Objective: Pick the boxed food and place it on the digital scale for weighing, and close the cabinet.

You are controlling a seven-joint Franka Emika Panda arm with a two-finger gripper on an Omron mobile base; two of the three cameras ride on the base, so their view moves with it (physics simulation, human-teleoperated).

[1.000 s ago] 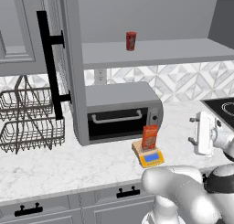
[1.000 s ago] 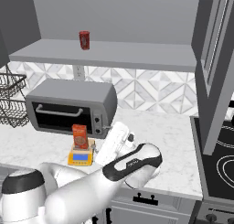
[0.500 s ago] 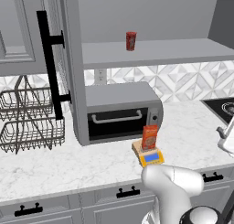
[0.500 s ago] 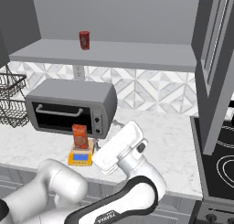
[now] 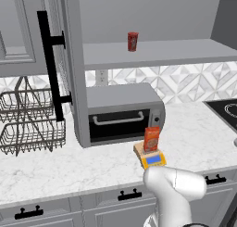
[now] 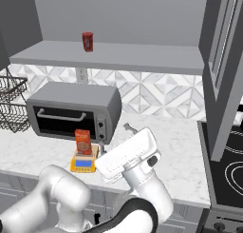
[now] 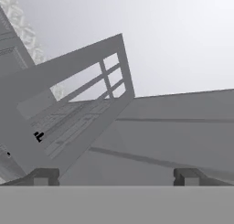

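The orange-red boxed food (image 5: 151, 139) (image 6: 82, 141) stands upright on the small yellow digital scale (image 5: 153, 159) (image 6: 84, 164), in front of the toaster oven. Nothing grips it. The cabinet stands open: its left door (image 5: 74, 68) juts out edge-on with a long black bar handle (image 5: 50, 66), and its right door (image 6: 227, 80) hangs open over the stove. My gripper (image 7: 115, 177) is open and holds nothing. It looks up at a panelled grey cabinet door (image 7: 77, 104). My white hand (image 6: 127, 156) hovers right of the scale, tilted up to the right.
A grey toaster oven (image 5: 122, 112) sits on the marble counter (image 5: 194, 129). A red can (image 5: 133, 41) stands on the open shelf above. A wire dish rack (image 5: 28, 126) is at the left, a black stove (image 6: 228, 170) at the right, and drawers (image 5: 129, 196) are below.
My arm has swung. The hand left the right side of the left base view and turned upward toward the right in the right base view. The box stays on the scale.
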